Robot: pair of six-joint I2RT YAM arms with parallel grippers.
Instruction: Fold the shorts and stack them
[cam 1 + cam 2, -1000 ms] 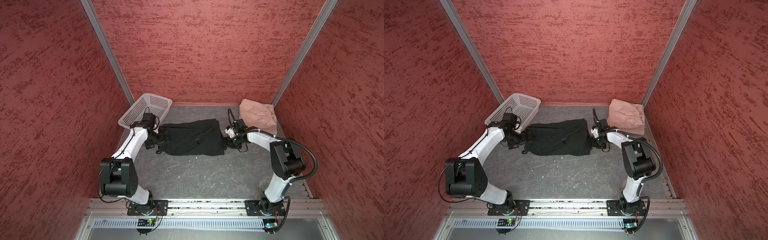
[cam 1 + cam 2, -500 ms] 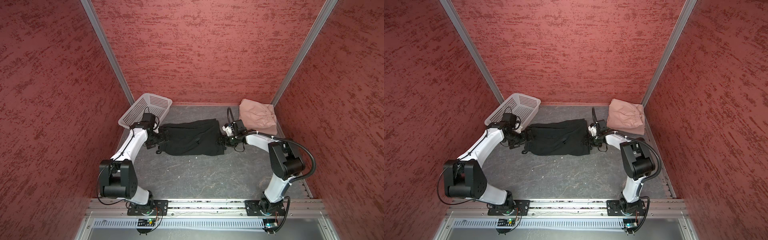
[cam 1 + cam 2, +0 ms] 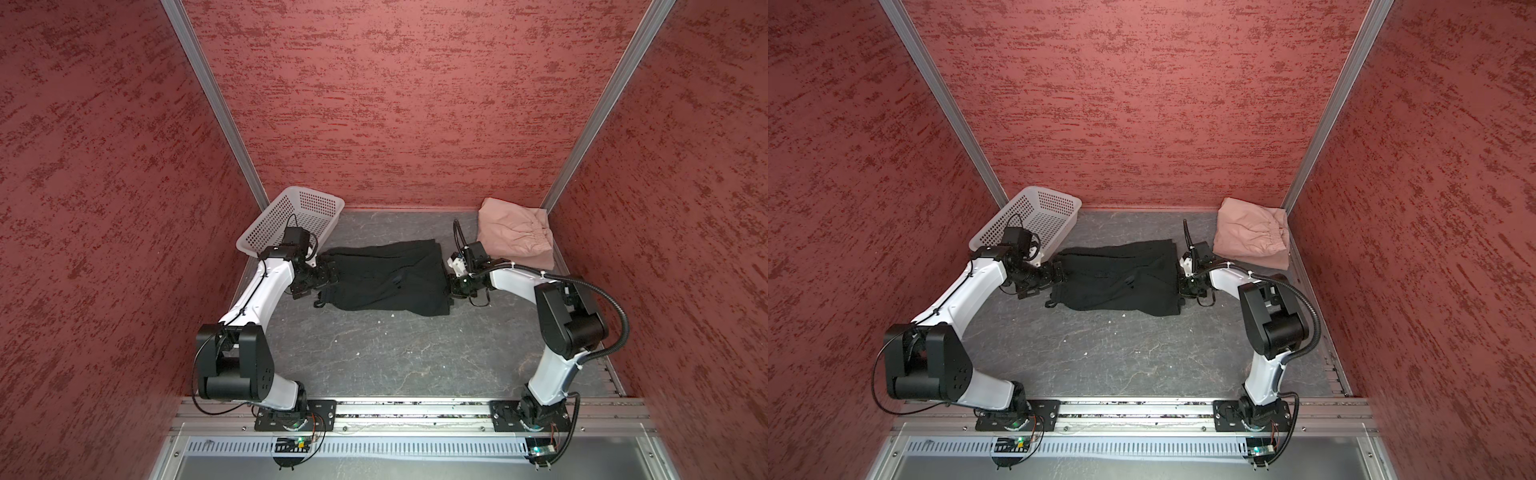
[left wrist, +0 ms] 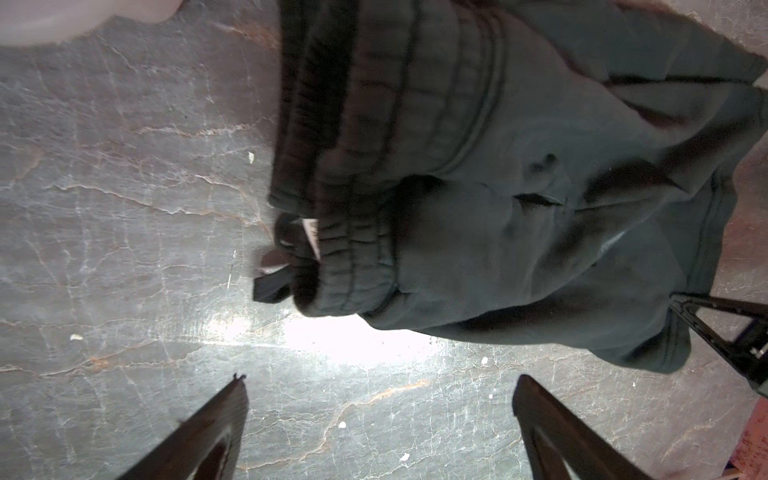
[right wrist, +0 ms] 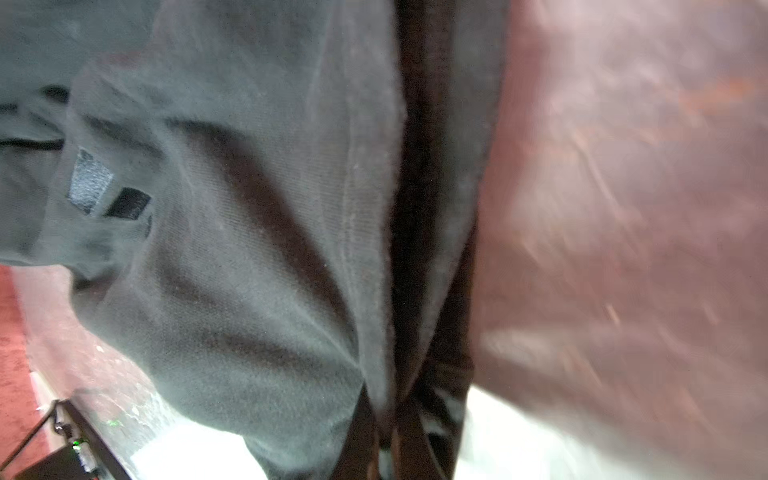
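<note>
Two pairs of shorts, one basket, two grippers.

- Desk (image 3: 374, 361): near half is bare grey marbled surface, with open room between the two arm bases.
- Black shorts (image 3: 386, 278): spread across the far half, waistband toward the left edge, hems toward the right edge.
- Left gripper (image 4: 378, 382): jaws wide apart, low over the desk, just short of the waistband, holding nothing.
- Right gripper (image 5: 388, 419): jaws pinched together on the hem edge of the black shorts.
- White basket (image 3: 266, 232): far left corner.
- Pink shorts (image 3: 515, 237): folded in the far right corner, apart from the black pair.
</note>
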